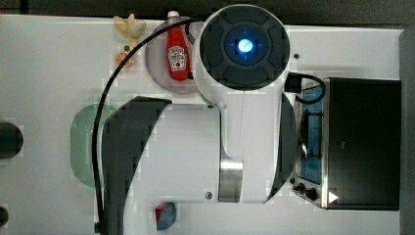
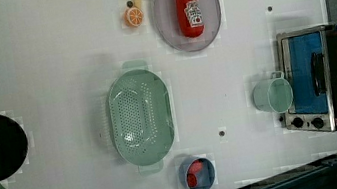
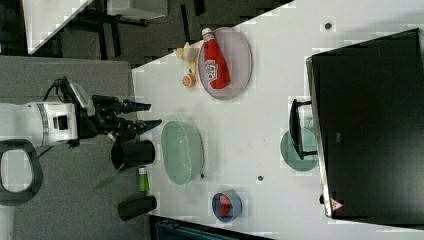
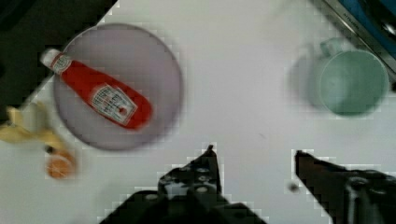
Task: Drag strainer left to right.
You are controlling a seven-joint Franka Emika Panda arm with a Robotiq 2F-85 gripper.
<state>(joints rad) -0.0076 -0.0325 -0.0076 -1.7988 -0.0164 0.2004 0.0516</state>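
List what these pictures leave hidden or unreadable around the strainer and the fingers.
- Top view: about the right half of the strainer lies under the dark arm link and black cable; the left half shows.
- Top view: the green cup is hidden by the white arm.
- Wrist view: the gripper is open, its fingers cut off by the picture's edge.
- Right view: the oven covers part of the cup.
- Left view: the ketchup bottle label is too small to read.

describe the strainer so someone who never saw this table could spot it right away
On the white table, look in the left view to the left of the toaster oven, about mid-table. The strainer is the big pale mint oval tub there. Unlike the small round mint cup by the oven, its bottom is dotted with holes.
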